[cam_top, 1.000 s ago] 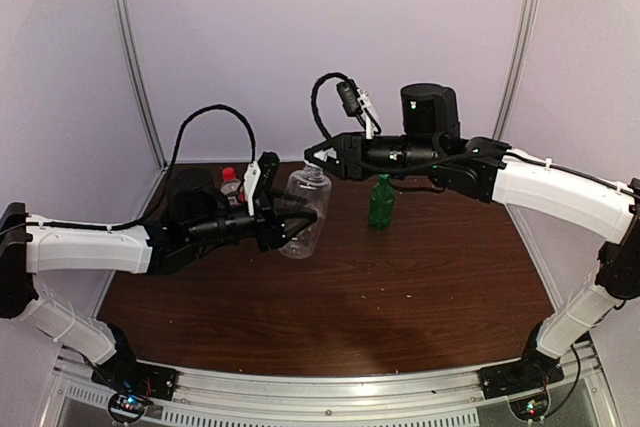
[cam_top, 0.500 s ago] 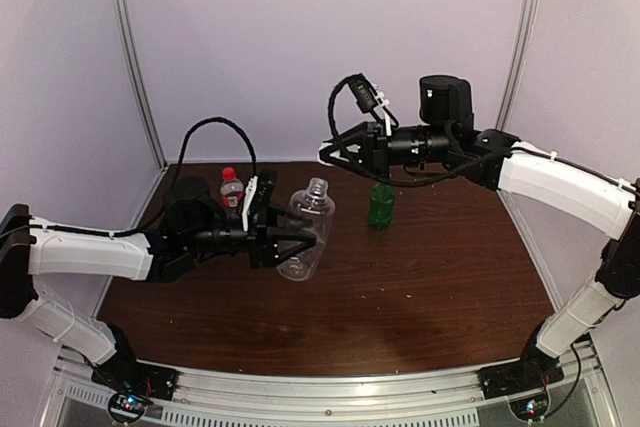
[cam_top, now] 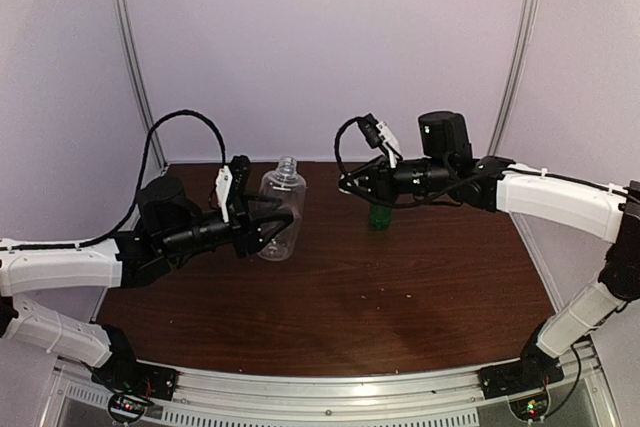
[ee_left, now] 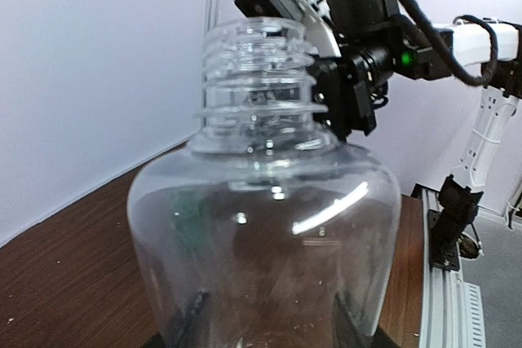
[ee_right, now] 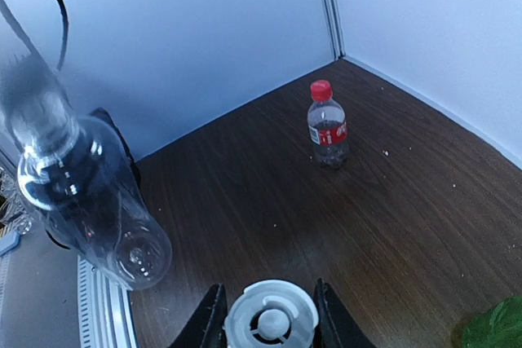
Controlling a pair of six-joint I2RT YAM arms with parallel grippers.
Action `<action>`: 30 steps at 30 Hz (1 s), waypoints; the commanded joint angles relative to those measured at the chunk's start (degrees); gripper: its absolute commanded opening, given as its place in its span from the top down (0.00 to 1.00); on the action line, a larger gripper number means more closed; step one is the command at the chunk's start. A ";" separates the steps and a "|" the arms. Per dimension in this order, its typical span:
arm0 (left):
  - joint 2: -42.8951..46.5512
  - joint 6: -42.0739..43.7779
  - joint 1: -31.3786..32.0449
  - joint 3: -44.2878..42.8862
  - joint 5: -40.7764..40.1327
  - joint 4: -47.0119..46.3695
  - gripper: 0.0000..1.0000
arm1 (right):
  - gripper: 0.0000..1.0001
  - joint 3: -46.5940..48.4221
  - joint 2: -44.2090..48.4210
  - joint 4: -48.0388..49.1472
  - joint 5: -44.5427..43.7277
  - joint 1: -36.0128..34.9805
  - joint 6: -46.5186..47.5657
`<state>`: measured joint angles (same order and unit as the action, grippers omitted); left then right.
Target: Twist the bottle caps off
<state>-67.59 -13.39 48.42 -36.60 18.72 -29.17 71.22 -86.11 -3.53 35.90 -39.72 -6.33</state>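
My left gripper (cam_top: 268, 227) is shut on the clear unlabelled bottle (cam_top: 279, 210), held above the table with its open threaded neck (ee_left: 258, 71) up and no cap on it. My right gripper (cam_top: 350, 184) is shut on the white cap (ee_right: 271, 315), its outer top facing the right wrist camera, a little right of the clear bottle (ee_right: 81, 197). The green bottle (cam_top: 380, 215) stands under the right gripper, mostly hidden; its cap is hidden. The red-labelled bottle (ee_right: 328, 131) with its red cap (ee_right: 321, 90) stands near the back left corner; the left arm hides it in the top view.
The brown table (cam_top: 400, 297) is enclosed by pale walls with metal corner posts (cam_top: 130, 57). A metal rail (cam_top: 330, 387) runs along the near edge by the arm bases.
The right gripper has carried the white cap off the clear bottle's neck, away to the right and lower. The left gripper has moved left and back with the open bottle.
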 commanded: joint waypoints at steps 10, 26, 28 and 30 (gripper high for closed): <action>8.34 3.19 -0.35 1.87 -17.46 5.10 0.61 | 0.92 -7.80 -12.92 6.94 -8.74 -0.43 1.82; 8.00 3.98 -0.35 2.06 -17.86 5.65 0.61 | 0.90 -5.53 -27.95 7.51 -14.81 -3.63 4.91; 7.96 3.98 -0.35 2.14 -17.85 5.61 0.61 | 0.88 -5.69 -28.35 7.53 -15.35 -3.83 4.98; 8.00 4.01 -0.37 2.23 -17.87 5.46 0.61 | 0.86 -6.11 -28.62 7.86 -15.41 -3.95 4.79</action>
<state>-59.83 -10.37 48.42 -34.89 1.63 -21.93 64.40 -113.67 2.90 22.81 -43.20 -2.00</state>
